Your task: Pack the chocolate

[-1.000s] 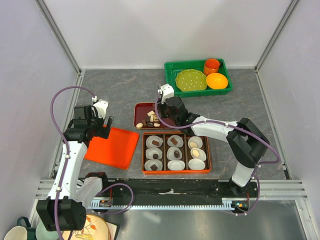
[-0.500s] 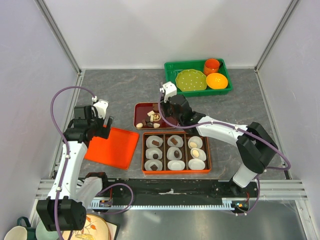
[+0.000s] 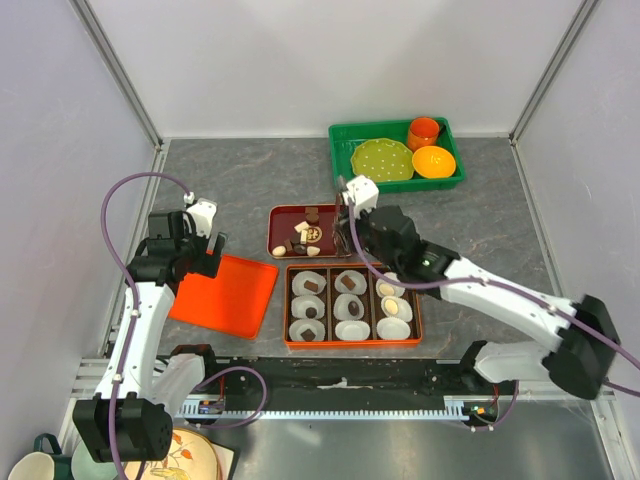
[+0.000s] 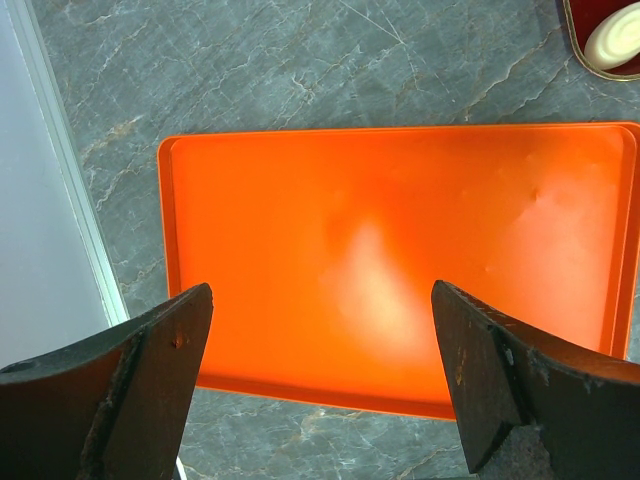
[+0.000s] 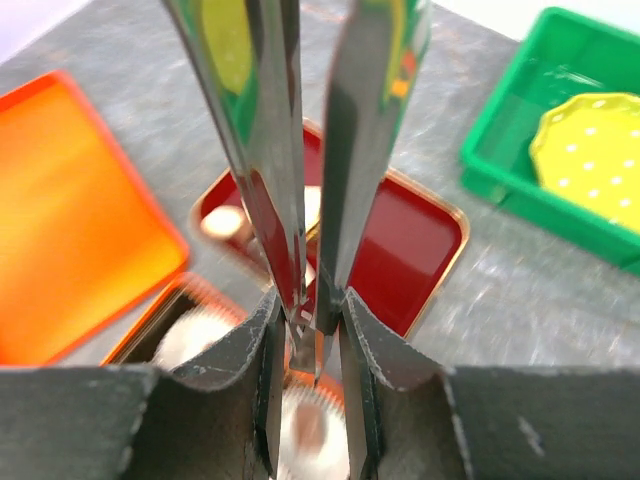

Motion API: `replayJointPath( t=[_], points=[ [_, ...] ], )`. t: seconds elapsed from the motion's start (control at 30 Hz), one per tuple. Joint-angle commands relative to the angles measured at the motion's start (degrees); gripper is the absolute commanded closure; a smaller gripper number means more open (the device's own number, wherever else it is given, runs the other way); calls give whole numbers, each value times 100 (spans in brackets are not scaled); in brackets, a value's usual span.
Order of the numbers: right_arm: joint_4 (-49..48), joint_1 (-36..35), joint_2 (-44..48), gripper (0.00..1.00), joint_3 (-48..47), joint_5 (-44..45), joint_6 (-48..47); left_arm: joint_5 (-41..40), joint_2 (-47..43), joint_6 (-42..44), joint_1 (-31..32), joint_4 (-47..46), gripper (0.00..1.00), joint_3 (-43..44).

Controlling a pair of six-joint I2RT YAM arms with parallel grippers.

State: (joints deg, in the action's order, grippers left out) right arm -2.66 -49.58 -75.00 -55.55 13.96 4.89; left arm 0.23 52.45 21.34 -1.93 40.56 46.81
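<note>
Small tray (image 3: pixel 284 221) of chocolate (image 3: pixel 313 212) sits behind the compartment box (image 3: pixel 352 343), flat lid (image 3: pixel 225 295) left of both

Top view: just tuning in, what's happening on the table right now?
The right gripper is shut on metal tongs, held above where the small red tray of loose chocolates meets the compartment box. Most paper cups in the box already hold a piece. The left gripper hangs open over the flat orange tray, touching nothing.
</note>
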Motion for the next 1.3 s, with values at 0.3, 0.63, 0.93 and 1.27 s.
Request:
replayJointPath(
  t=[0.3, 0.63, 0.93, 1.27],
  points=[
    [2393, -1615, 2393, 80, 1054, 257, 1190, 91, 82, 116, -44, -74, 3, 171],
    [1699, -1844, 2113, 78, 1433, 283, 1261, 74, 117, 63, -44, 58, 3, 303],
    [1329, -1853, 1998, 63, 1521, 309, 1225, 91, 152, 63, -44, 58, 3, 303],
    [1645, -1871, 2226, 55, 1197, 336, 1173, 118, 126, 63, -35, 58, 3, 312]
  ],
)
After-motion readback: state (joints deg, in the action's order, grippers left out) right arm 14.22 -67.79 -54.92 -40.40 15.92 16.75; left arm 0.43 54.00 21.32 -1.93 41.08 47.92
